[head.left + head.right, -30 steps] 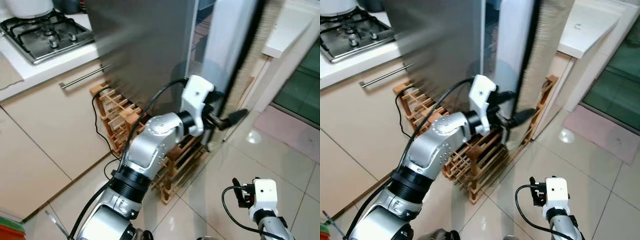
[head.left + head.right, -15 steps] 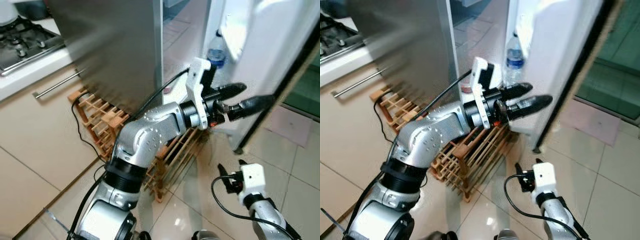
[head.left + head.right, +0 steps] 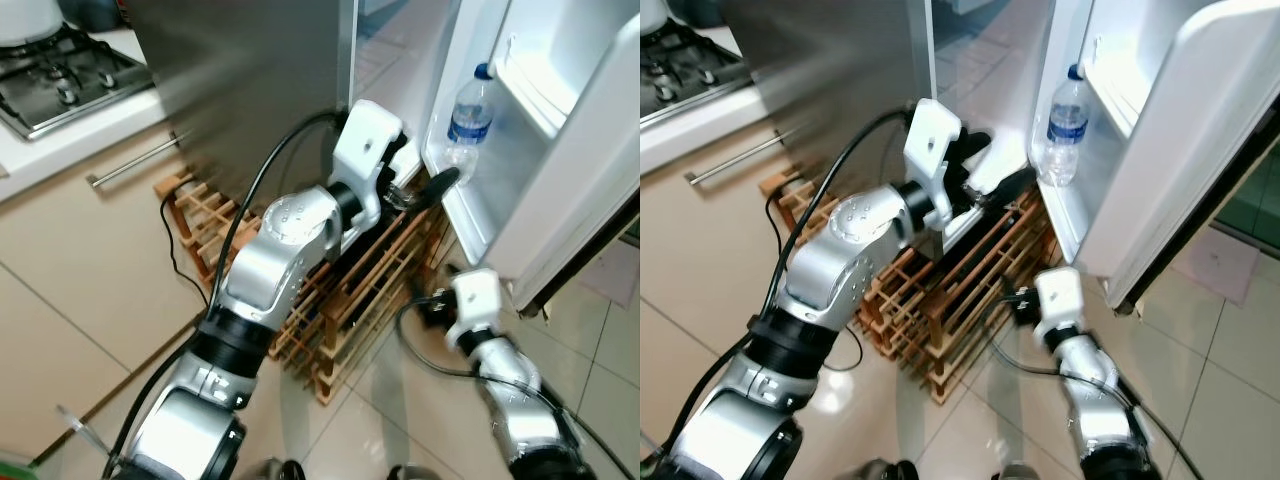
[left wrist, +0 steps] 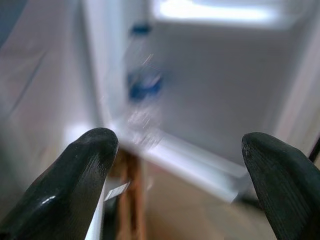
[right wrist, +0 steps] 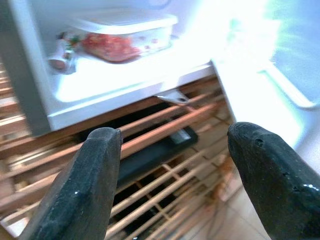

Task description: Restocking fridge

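The fridge door [image 3: 585,190] stands wide open to the right. A clear water bottle with a blue cap [image 3: 466,115] stands in the door's lower shelf. My left gripper [image 3: 424,190] hovers open just left of that bottle, in front of the fridge opening, with nothing between its fingers [image 4: 85,175]. The bottle [image 4: 142,87] looks blurred ahead of them. My right gripper [image 3: 428,305] is lower, open and empty, over the wooden rack. It faces the bottom fridge shelf, where a lidded plastic box of red food [image 5: 125,32] and a small jar [image 5: 62,52] sit.
A wooden wine rack [image 3: 340,300] stands on the tiled floor under the fridge. Left of it are cream cabinets with a bar handle [image 3: 135,165] and a gas hob [image 3: 60,65]. A black cable [image 3: 185,245] hangs by the rack.
The fridge door has swung from nearly shut to wide open, baring the bottle. My left gripper has come off the door's edge and drawn back. My right arm has risen towards the rack.
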`<state>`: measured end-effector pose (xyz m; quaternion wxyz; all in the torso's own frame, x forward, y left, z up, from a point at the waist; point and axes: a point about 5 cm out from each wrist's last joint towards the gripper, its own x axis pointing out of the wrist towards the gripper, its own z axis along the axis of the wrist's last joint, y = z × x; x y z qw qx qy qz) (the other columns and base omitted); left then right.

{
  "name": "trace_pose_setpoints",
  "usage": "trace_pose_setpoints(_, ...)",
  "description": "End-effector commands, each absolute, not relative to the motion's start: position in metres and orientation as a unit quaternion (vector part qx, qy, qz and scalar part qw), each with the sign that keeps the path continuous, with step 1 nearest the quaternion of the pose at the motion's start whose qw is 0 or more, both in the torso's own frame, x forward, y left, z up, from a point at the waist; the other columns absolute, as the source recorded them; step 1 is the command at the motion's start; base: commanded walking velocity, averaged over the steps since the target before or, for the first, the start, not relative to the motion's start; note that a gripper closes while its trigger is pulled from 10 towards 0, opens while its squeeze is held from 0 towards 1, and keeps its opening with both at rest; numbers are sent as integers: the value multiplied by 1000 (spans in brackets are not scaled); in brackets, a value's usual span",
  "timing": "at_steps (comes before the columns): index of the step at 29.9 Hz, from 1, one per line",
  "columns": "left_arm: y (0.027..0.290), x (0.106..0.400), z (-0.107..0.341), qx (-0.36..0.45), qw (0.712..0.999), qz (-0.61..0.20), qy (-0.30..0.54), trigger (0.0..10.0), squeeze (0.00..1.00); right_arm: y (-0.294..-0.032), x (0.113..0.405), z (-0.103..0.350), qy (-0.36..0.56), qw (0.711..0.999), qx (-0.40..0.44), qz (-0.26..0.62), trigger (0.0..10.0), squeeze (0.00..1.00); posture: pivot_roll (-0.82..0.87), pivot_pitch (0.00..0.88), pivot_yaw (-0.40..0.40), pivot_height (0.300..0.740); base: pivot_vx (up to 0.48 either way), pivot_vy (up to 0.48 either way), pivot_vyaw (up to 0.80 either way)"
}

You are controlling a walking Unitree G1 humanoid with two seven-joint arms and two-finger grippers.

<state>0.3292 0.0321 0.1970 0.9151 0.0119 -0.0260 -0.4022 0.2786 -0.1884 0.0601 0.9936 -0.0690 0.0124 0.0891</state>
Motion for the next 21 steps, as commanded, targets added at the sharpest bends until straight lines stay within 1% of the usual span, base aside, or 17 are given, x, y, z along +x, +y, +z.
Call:
trace_pose_setpoints(1,35,330,194,16,921,-389,-25,10000,0,-190,281,61,9,994,-71,83,10000,212,-153,44,46,740,0,0,0)
trace_pose_setpoints(4,48,331,177,34,933,-358,-24,10000,0,-195,285,65,0,994,-83,70,10000,216,-149,41,45,740,0,0,0)
trace_pose_setpoints(5,48,331,177,34,933,-358,-24,10000,0,-195,285,65,0,994,-83,70,10000,216,-149,41,45,740,0,0,0)
trace_pose_setpoints(6,66,333,157,78,948,-308,-18,10000,0,-197,288,68,-8,994,-92,58,10000,216,-148,39,45,740,0,0,0)
trace_pose_setpoints(7,72,334,151,88,952,-293,-16,10000,0,-198,289,68,-11,994,-94,54,10000,216,-148,39,45,740,0,0,0)
trace_pose_setpoints(9,87,334,133,134,958,-254,2,10000,0,-200,290,69,-12,994,-98,44,10000,216,-148,39,43,740,0,0,0)
trace_pose_setpoints(10,100,334,120,147,964,-222,22,10000,0,-203,290,69,-11,994,-101,34,10000,212,-145,39,43,740,0,0,0)
trace_pose_setpoints(13,115,333,108,153,972,-174,43,10000,0,-209,290,69,-9,994,-108,21,10000,216,-144,41,44,740,0,0,0)
trace_pose_setpoints(16,127,329,95,134,979,-135,69,10000,0,-221,291,71,-8,993,-116,-2,10000,208,-143,45,42,740,0,0,0)
trace_pose_setpoints(20,128,322,84,133,979,-131,77,10000,0,-239,290,72,-5,990,-137,-34,10000,212,-139,50,39,740,0,0,0)
trace_pose_setpoints(21,127,320,82,129,980,-132,76,10000,0,-252,288,71,1,986,-155,-59,10000,212,-137,52,37,740,0,0,0)
